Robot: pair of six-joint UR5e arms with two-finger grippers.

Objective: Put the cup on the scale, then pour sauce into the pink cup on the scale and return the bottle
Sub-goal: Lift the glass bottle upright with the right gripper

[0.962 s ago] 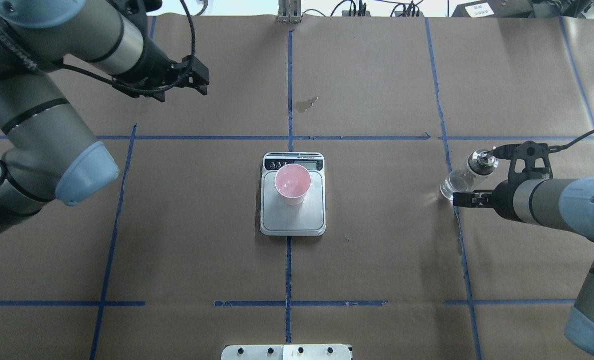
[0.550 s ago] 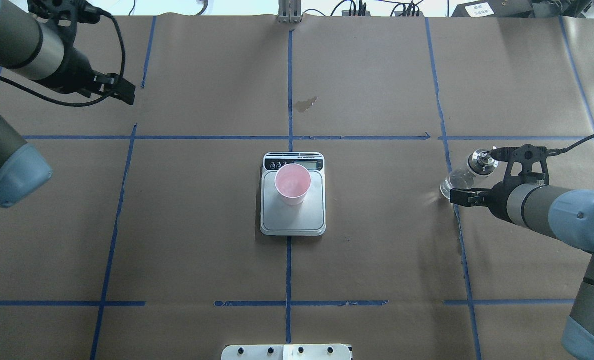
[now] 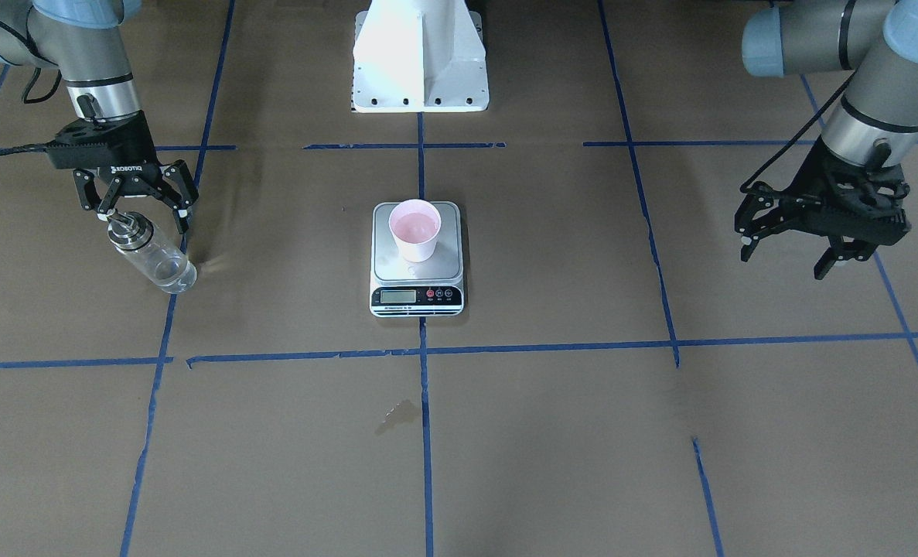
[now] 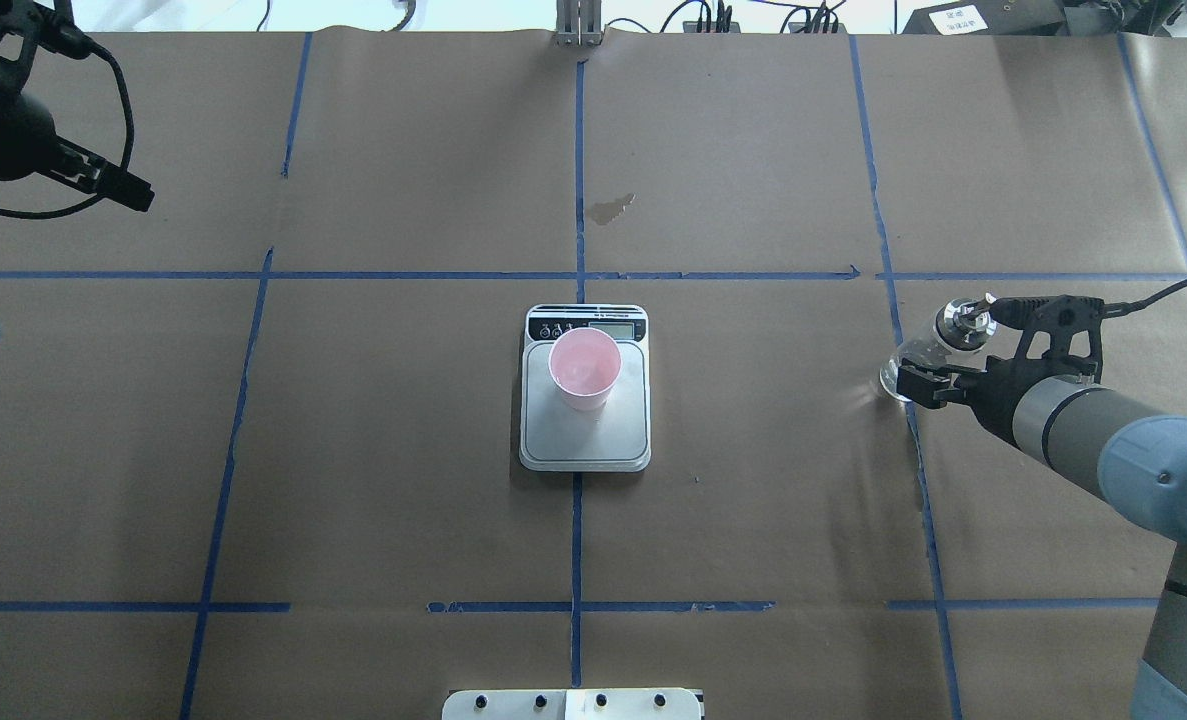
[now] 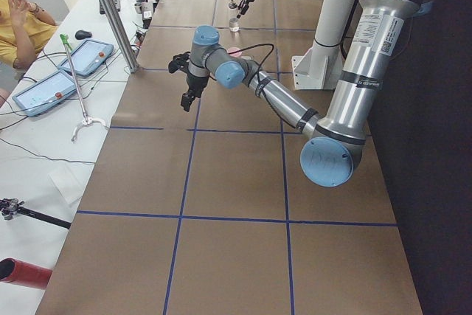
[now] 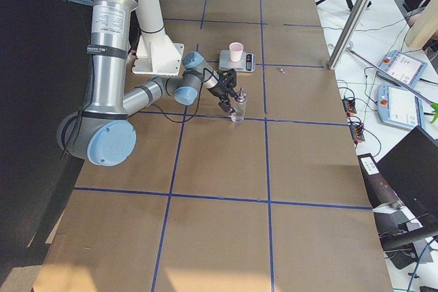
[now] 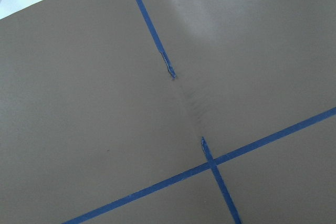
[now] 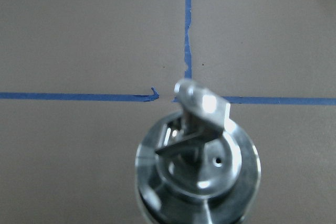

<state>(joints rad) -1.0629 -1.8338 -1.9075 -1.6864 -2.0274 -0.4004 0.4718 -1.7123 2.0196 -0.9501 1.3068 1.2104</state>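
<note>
The pink cup point(image 4: 584, 368) stands upright on the silver plate of the scale point(image 4: 585, 440) at the table's middle, and also shows in the front view point(image 3: 415, 229). The clear glass bottle point(image 4: 921, 352) with its metal spout stands on the table at the right. My right gripper point(image 4: 956, 346) is open, its fingers on either side of the bottle's top without touching it point(image 3: 141, 220). The right wrist view looks straight down on the metal spout point(image 8: 199, 161). My left gripper point(image 3: 787, 251) is open and empty, high over the table's far left point(image 4: 123, 188).
Brown paper with blue tape lines point(image 4: 577, 530) covers the table. A small dark stain point(image 4: 611, 208) lies beyond the scale. The robot's white base point(image 3: 420, 58) stands in front of the scale. An operator and tablets point(image 5: 59, 71) are beside the table.
My left arm has swung away from the middle to the far left edge. My right gripper has shifted slightly along the bottle and stays open. Cup, scale and bottle have not moved.
</note>
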